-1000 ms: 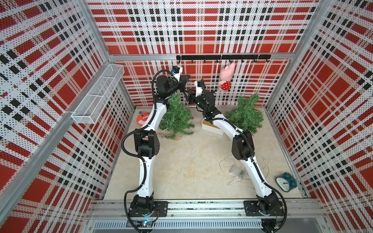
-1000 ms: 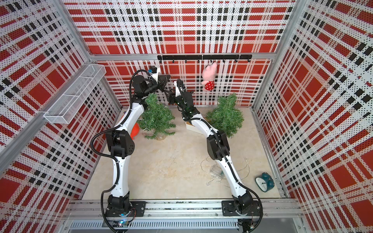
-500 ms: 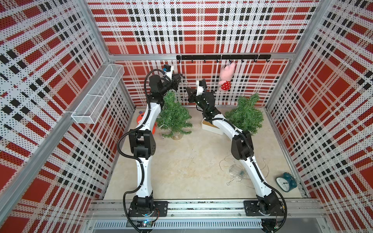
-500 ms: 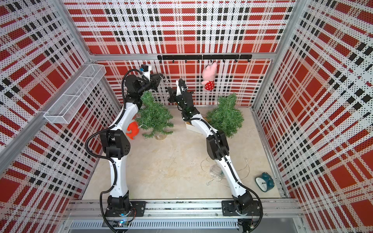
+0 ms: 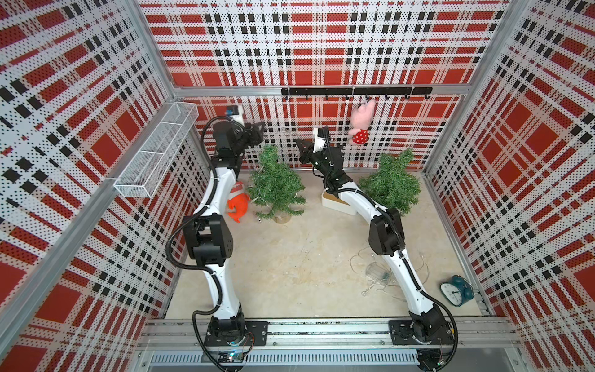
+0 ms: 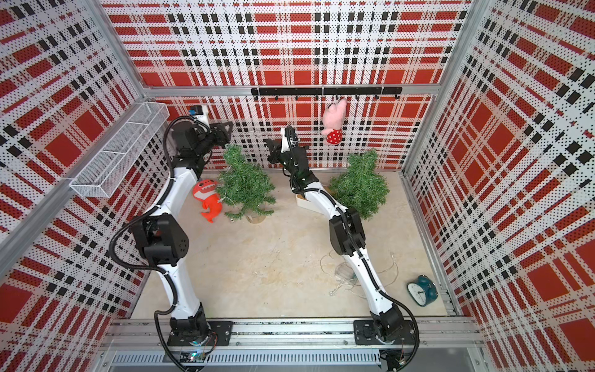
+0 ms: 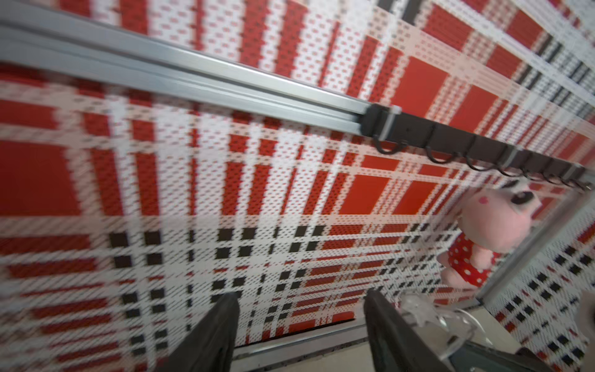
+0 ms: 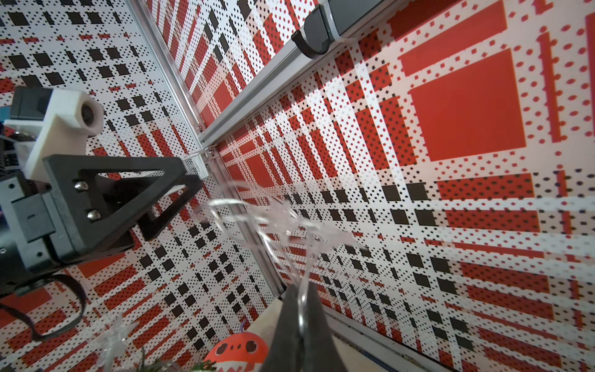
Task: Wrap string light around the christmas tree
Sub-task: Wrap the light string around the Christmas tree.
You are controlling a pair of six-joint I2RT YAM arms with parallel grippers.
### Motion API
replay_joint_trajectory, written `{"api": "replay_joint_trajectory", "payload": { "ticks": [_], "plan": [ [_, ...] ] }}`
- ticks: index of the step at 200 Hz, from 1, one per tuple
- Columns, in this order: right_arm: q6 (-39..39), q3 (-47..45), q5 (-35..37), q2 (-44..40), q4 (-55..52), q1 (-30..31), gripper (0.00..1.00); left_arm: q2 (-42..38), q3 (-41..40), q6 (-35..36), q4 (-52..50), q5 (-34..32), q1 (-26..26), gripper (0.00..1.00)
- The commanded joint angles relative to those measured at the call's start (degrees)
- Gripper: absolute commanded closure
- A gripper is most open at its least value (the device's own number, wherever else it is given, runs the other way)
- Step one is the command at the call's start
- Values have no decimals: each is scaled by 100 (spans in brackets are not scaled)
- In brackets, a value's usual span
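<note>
The left christmas tree (image 5: 275,183) (image 6: 243,183) stands at the back of the floor. Above and right of its top, my right gripper (image 5: 299,143) (image 8: 299,286) is shut on the clear string light (image 8: 267,219), whose loops spring out past the fingertips. My left gripper (image 5: 259,127) (image 7: 301,294) hovers above and left of the treetop, open with nothing between its fingers. More of the string light lies in a heap (image 5: 376,273) (image 6: 346,272) on the floor by the right arm.
A second tree (image 5: 391,180) stands at the back right beside a white box (image 5: 335,201). An orange toy (image 5: 238,206) lies left of the first tree. A pink plush (image 5: 360,124) hangs from the hook rail (image 5: 354,91). A teal clock (image 5: 455,290) sits front right; a wire basket (image 5: 157,151) juts from the left wall.
The left gripper has opened and drawn back to the left, away from the right gripper. The right gripper has shut on the string light and stayed above the tree.
</note>
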Motion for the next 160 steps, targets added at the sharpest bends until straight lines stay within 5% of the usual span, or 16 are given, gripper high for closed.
{"api": "replay_joint_trajectory", "payload": {
  "ticks": [1,31,59,108,160],
  "plan": [
    [81,52,6,-241,96,23,100,-771,-740,-211,-496,-787,-3,35],
    [122,-62,-18,-352,138,39,100,-2140,-2597,-412,-217,-1594,-51,35],
    [82,-76,-19,-412,113,56,100,-3001,-3469,-327,-545,-1859,-201,35],
    [26,-328,6,-578,28,69,100,-3703,-4206,-298,-1021,-1700,-668,39],
    [-16,-571,-16,-718,62,140,100,-3136,-3858,-159,-1149,-1854,-982,54]
  ]
}}
